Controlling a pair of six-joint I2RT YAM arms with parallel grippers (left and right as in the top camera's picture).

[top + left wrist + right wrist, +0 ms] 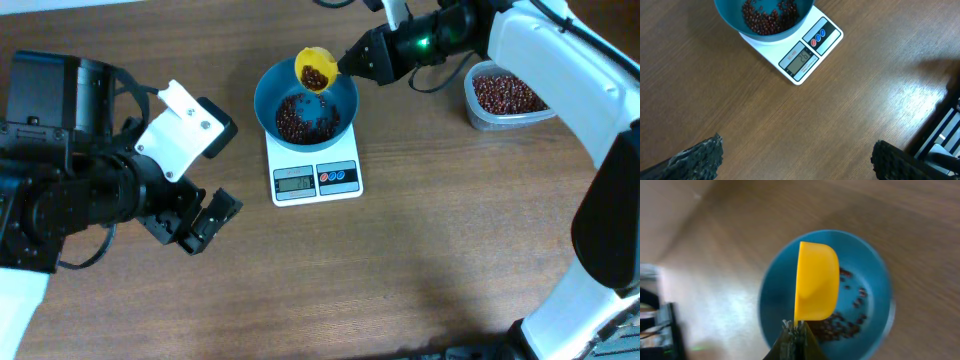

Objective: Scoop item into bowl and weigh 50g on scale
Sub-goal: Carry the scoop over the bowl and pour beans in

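Observation:
The blue bowl (340,100) stands on the white scale (316,178) and holds a layer of red-brown beans (300,118). My right gripper (345,66) is shut on the handle of a yellow scoop (314,68), held over the bowl's far rim with beans in it. In the right wrist view the scoop (816,282) is tilted on its side above the bowl (777,285), gripper (793,329) below it. My left gripper (203,222) is open and empty above the table left of the scale. In the left wrist view bowl (730,20), scale (827,37) and open jaws (797,157) show.
A clear plastic tub (478,112) with more beans (508,93) stands at the right, behind the right arm. The left arm's black body (60,180) fills the left side of the table.

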